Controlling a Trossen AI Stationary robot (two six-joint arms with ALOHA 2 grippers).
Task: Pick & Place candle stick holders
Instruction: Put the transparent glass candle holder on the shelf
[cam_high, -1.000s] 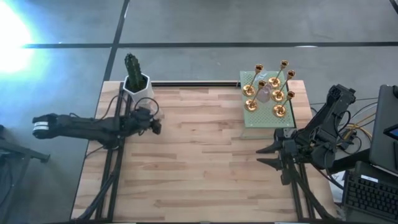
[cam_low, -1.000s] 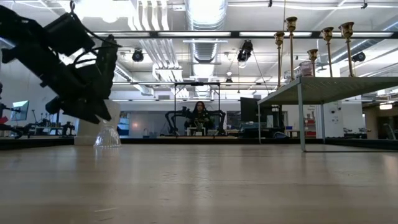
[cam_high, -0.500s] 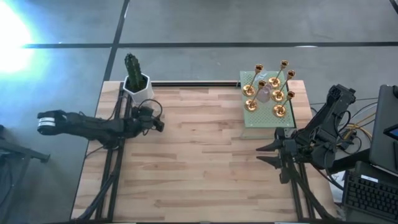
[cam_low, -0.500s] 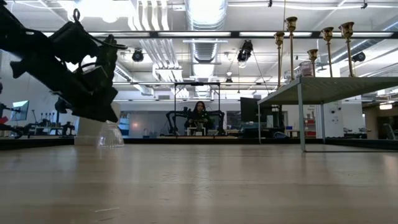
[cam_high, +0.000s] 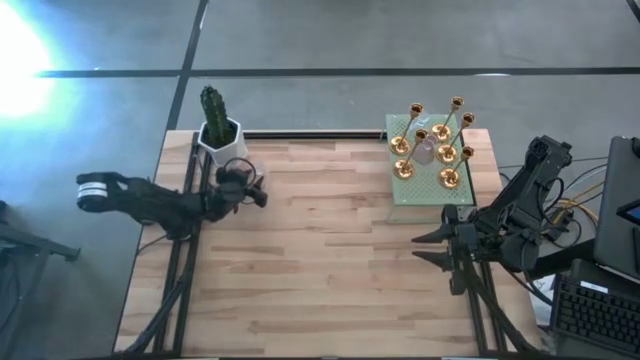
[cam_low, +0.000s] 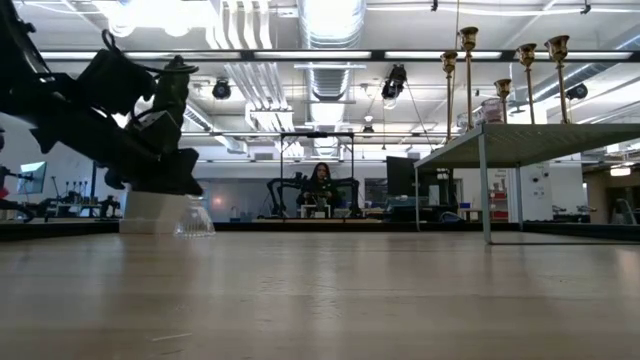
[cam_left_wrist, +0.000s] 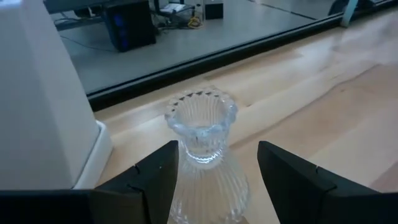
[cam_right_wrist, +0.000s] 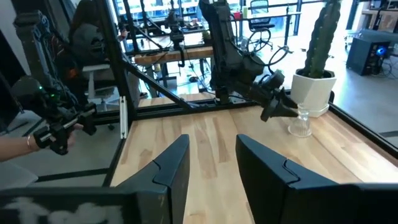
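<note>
While its jaws stood apart on either side of a clear ribbed glass holder (cam_left_wrist: 202, 158), the left gripper (cam_left_wrist: 214, 177) hung low over the table's far left corner; neither finger appeared to press the glass, which stood upright on the wood, so the holder looked either just set down or about to be taken, and the pictures could not settle which. The glass holder sat just beside a white pot (cam_high: 219, 138) carrying a green cactus (cam_high: 212, 103), close enough that any sideways sweep of the arm risked a knock against the pot; the level approach along the table's edge seemed chosen to avoid that. Across the table, on a raised pale green platform (cam_high: 420, 190) at the far right, the gold candle stick holders (cam_high: 440, 130) stood clustered upright with a small pinkish glass one (cam_high: 425, 152) among them, well apart from the left arm's work; their height above the table kept them clear of traffic below. The right gripper (cam_right_wrist: 211, 168) waited near the table's right edge in front of the platform, fingers parted and holding nothing. Beyond the table, a person (cam_low: 322, 186) sat at another rig in the room.
</note>
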